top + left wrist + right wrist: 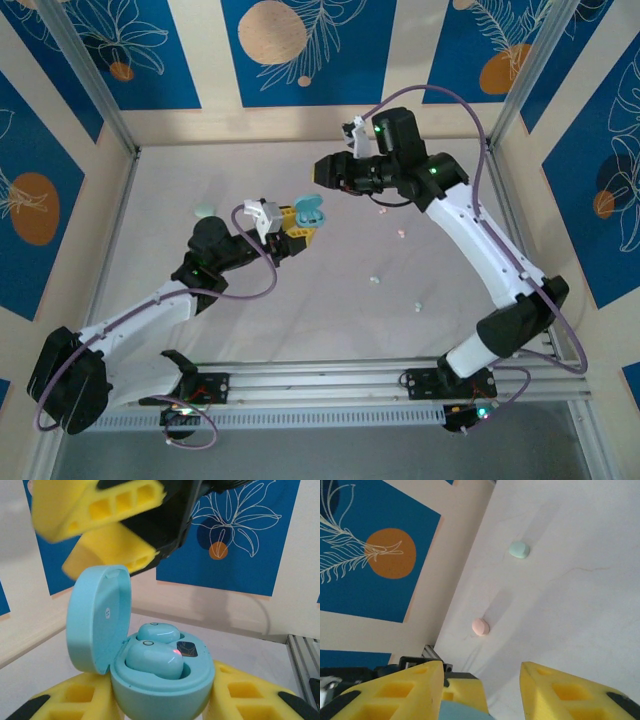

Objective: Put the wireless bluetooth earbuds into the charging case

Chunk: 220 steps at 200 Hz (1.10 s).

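Closest to the lens in the left wrist view, the left pincer is clamped on the base of the pale-blue charging case, with a yellow finger on either side. The lid stands open on the left. Right of it, two earbuds sit in the wells: the front earbud shows a small red light, and the rear earbud is tucked behind it. Just above the lid hangs the right pincer, jaws part-way apart and gripping nothing. Its own camera shows the top of the lid low between the fingers, with bench beyond.

From overhead, left to right, the left pincer holds the case near mid-bench, seemingly lifted clear of the surface. The right pincer is close beyond it, and loose earbuds lie scattered further right, well apart from both pincers. The right wrist view picks out a pink charging case and a mint charging case lying on the bench beyond its fingertips.

The main risk appears to be the right pincer's closeness to the lid. A careless move could clip the lid, twist the case in its grip or shake a seated bud loose. The front bud seems to ride slightly high, so shutting the lid might pop it out. The loose buds are tiny and could skid away from a pinch.
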{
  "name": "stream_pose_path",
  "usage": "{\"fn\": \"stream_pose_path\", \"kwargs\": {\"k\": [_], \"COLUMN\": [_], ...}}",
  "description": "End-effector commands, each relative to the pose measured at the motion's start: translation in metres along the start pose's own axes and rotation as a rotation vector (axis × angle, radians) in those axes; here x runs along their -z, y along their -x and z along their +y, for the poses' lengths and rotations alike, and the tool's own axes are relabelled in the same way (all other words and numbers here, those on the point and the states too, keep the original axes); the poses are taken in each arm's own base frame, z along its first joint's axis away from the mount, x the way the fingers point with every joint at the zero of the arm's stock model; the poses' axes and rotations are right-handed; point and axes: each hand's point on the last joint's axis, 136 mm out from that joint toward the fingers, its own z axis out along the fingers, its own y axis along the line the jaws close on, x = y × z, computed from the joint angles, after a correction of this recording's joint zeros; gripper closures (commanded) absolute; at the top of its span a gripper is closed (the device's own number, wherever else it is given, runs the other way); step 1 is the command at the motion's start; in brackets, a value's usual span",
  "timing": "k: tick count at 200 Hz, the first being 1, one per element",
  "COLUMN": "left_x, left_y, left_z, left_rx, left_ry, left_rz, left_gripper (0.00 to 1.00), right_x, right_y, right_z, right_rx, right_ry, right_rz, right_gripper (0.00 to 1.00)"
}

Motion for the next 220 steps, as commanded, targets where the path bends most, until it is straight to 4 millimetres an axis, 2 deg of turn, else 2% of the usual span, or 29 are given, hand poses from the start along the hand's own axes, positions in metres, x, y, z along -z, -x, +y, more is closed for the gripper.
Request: {"fn": "stream_pose_path", "kwargs": {"k": [1,29,59,90,159,220], "left_x": [0.001,0.0,0.0,0.0,0.001,-0.001], "left_y": [0.02,0.022,0.028,0.03,0.04,0.04], "left_z": [-0.009,-0.008,-0.008,-0.008,-0.009,-0.007], "left_rx": [-0.039,-0.041,-0.045,-0.046,-0.034,-0.042], "left_ry": [-0.028,-0.022,-0.023,-0.018,-0.025,-0.021], "left_rz": [-0.049,-0.062,-0.074,-0.082,-0.123,-0.122], "left_gripper": [0.64,0.63,0.63,0.64,0.63,0.63], "right_x": [0.004,0.002,0.001,0.004,0.014,0.009], "right_y": [-0.015,-0.033,-0.048,-0.058,-0.069,-0.082], "right_z": [0.01,0.007,0.0,0.008,0.021,0.023], "right_rx": [0.034,0.123,0.089,0.05,-0.174,-0.284], "right_ry": [0.034,-0.022,-0.005,0.082,0.384,0.48], "right_rz": [0.085,0.127,0.202,0.214,0.276,0.381], "right_gripper": [0.55,0.55,0.54,0.54,0.48,0.49]}}
